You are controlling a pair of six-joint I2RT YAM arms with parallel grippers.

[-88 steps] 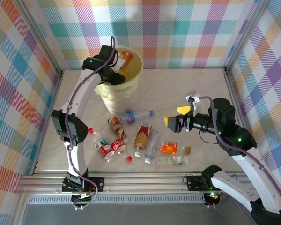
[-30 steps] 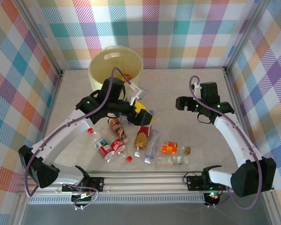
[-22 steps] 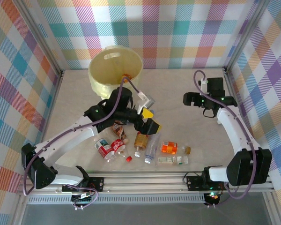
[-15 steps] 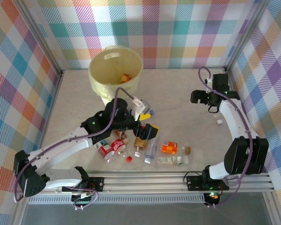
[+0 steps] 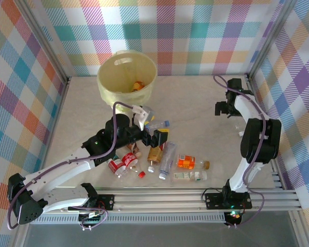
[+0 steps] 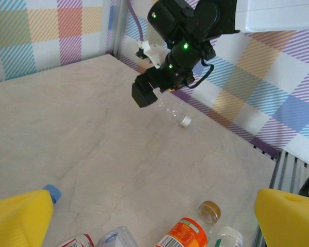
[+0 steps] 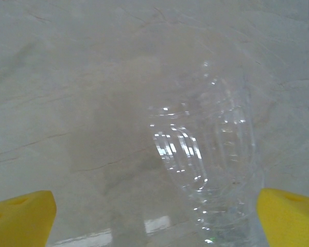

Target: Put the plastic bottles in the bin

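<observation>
Right claw (image 7: 157, 211) swung onto clear bottle (image 7: 206, 154), fingers apart | left claw (image 6: 152, 218) shifted, apart

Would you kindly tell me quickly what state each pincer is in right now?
Left pincer: open, holding nothing.
Right pincer: open, with a clear bottle below its tips, not clamped.

Pale-yellow bin (image 5: 113, 74), pastel plaid walls (image 5: 206, 31), beige marbled table (image 5: 195, 103)
</observation>
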